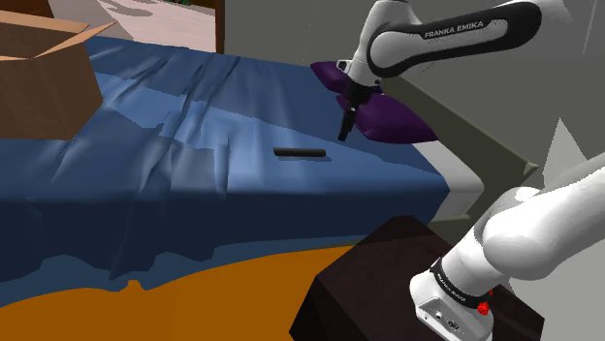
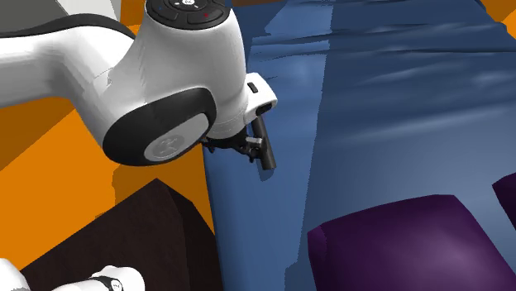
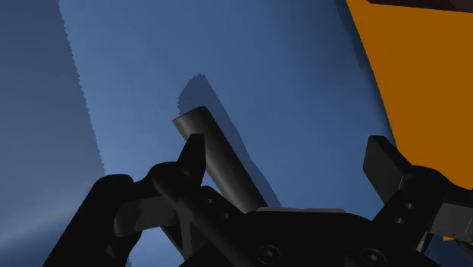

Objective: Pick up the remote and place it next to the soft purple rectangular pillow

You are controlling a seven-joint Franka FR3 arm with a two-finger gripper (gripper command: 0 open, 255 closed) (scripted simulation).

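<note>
Two fingers [image 3: 193,159] of the gripper [image 1: 345,128] are held wide apart, with nothing clasped between them. The remote [image 1: 299,153] is seen lying flat on the blue bed [image 1: 194,165], near the purple pillow [image 1: 393,118] but apart from it. In the wrist view it sits just inside one finger, untouched. The approach is judged to be in hand, the pick not yet made. Next, the gripper should be centred over the remote, lowered, and closed across its narrow width. An orange floor [image 1: 194,300] is spread below the bed, and a brown box [image 1: 44,77] is seen at the shoulder view's left.
</note>
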